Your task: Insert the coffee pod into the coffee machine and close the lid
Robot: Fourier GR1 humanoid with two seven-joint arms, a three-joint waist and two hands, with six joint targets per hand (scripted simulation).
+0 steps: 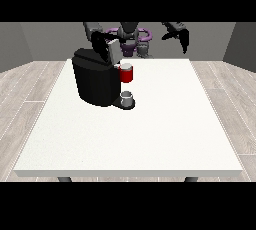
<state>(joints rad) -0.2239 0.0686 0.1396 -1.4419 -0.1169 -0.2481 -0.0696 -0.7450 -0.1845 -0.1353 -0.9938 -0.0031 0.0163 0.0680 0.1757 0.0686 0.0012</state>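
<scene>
White counter (pixel 130 144) carries the coffee machine (pixel 96 76), lid (pixel 111 50) apparently up and yet to close, hand at view's left (pixel 98 38) behind it, fingers unclear, pod in the red holder.

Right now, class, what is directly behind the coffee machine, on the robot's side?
Behind the coffee machine the hand at the view's left shows above its raised lid. The machine's black body covers the table behind it, so anything lying there cannot be seen.

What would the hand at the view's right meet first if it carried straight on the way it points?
The hand at the view's right points downward; below it seems to lie only the large white table, though depth is unclear.
</scene>
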